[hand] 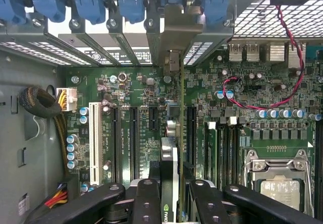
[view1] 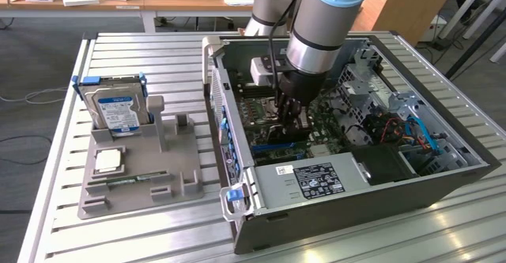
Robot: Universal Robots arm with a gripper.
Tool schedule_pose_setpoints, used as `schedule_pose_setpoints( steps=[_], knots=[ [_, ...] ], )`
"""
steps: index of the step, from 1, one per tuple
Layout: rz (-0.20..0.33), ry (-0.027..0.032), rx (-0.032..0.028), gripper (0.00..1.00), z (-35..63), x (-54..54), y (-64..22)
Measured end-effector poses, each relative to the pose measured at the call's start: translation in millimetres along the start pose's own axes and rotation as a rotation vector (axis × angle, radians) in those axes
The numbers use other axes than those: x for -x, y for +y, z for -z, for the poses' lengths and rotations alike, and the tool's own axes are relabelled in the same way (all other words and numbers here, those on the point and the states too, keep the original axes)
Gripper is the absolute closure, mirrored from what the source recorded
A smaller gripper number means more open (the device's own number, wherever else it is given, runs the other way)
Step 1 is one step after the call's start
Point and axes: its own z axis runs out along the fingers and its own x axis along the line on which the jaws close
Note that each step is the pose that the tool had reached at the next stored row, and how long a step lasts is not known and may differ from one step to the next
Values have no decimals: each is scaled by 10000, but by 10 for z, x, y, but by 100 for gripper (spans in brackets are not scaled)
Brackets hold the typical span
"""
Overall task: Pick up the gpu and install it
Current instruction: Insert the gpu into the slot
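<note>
Pickup looks done: the fingers clamp the gpu edge-on over the motherboard slots, apparently not yet released.

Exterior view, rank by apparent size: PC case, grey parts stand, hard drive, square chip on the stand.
Largest to smallest:
1. PC case
2. grey parts stand
3. hard drive
4. square chip
No close calls.
</note>
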Motion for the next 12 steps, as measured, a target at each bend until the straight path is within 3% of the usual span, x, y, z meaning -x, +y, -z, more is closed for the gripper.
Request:
schedule_pose_setpoints(
  steps=[6,12],
  knots=[
    [0,3,2,73,0,-1,2],
    [-2,47,4,73,17,0,2]
  ],
)
